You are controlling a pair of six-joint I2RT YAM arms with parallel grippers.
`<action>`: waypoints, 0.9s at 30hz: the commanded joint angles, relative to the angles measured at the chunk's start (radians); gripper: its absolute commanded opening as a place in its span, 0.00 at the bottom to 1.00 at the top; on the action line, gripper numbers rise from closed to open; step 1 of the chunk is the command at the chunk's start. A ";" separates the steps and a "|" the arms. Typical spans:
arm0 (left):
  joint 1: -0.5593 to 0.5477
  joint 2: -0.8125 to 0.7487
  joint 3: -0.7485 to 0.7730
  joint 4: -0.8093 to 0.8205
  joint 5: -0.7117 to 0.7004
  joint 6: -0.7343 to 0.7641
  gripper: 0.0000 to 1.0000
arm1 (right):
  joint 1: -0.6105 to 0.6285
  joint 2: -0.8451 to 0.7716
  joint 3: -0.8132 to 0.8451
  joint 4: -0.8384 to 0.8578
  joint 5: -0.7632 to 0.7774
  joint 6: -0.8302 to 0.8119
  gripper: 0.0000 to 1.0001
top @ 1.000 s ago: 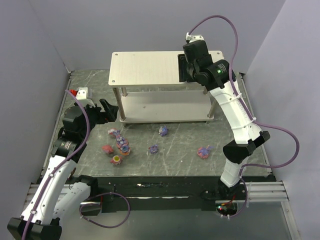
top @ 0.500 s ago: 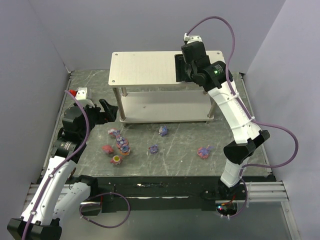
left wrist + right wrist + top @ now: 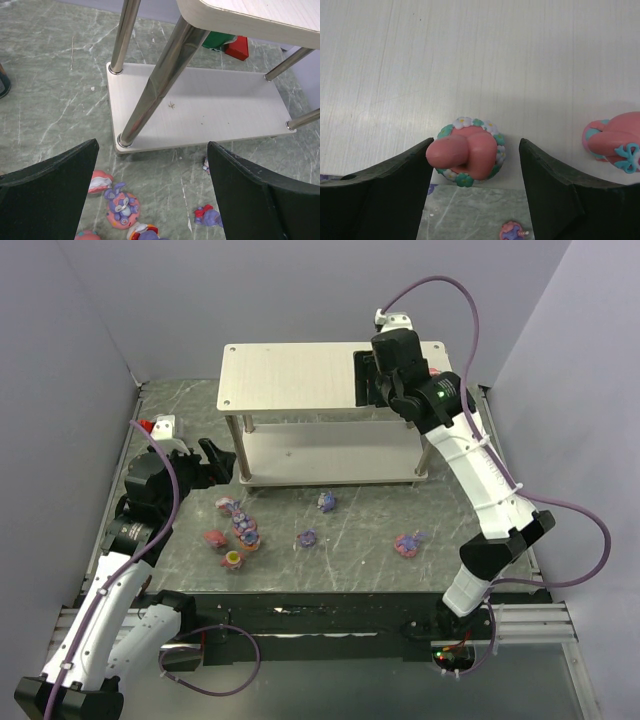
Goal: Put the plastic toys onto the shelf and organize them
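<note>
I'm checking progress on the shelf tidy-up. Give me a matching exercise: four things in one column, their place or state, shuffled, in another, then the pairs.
1. pink flower-ringed toy
2. yellow-centred toy
3. right tool
4. left tool

A. open, empty, facing the legs of the shelf
B. on the shelf's top board
C. on the table
D. open, straddling a toy

Pairs: 1-B, 2-C, 3-D, 4-A.

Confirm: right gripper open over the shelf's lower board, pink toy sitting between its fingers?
Wrong tier. The right gripper hangs over the shelf's top board, not the lower one; the top external view shows it. The rest holds: gripper open, pink toy sitting between its fingers.
</note>
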 commanded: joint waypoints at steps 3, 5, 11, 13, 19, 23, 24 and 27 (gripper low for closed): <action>0.004 -0.019 0.015 0.014 -0.008 0.006 0.96 | -0.004 -0.055 -0.013 0.052 0.004 -0.013 0.75; 0.004 -0.019 0.015 0.014 -0.007 0.006 0.96 | -0.006 -0.052 -0.016 0.055 0.007 -0.011 0.75; 0.004 -0.019 0.015 0.014 -0.010 0.008 0.96 | -0.004 -0.049 -0.036 0.080 0.038 -0.008 0.73; 0.004 -0.019 0.016 0.014 -0.011 0.008 0.96 | -0.004 -0.053 -0.061 0.107 0.044 -0.008 0.71; 0.004 -0.017 0.016 0.013 -0.015 0.008 0.96 | -0.003 -0.069 -0.122 0.170 0.058 -0.016 0.65; 0.004 -0.016 0.016 0.013 -0.012 0.008 0.96 | 0.001 -0.061 -0.122 0.161 0.082 -0.013 0.60; 0.004 -0.016 0.016 0.013 -0.012 0.008 0.96 | 0.001 -0.060 -0.122 0.156 0.097 -0.008 0.56; 0.004 -0.019 0.015 0.013 -0.015 0.008 0.96 | 0.001 -0.060 -0.124 0.143 0.114 0.003 0.52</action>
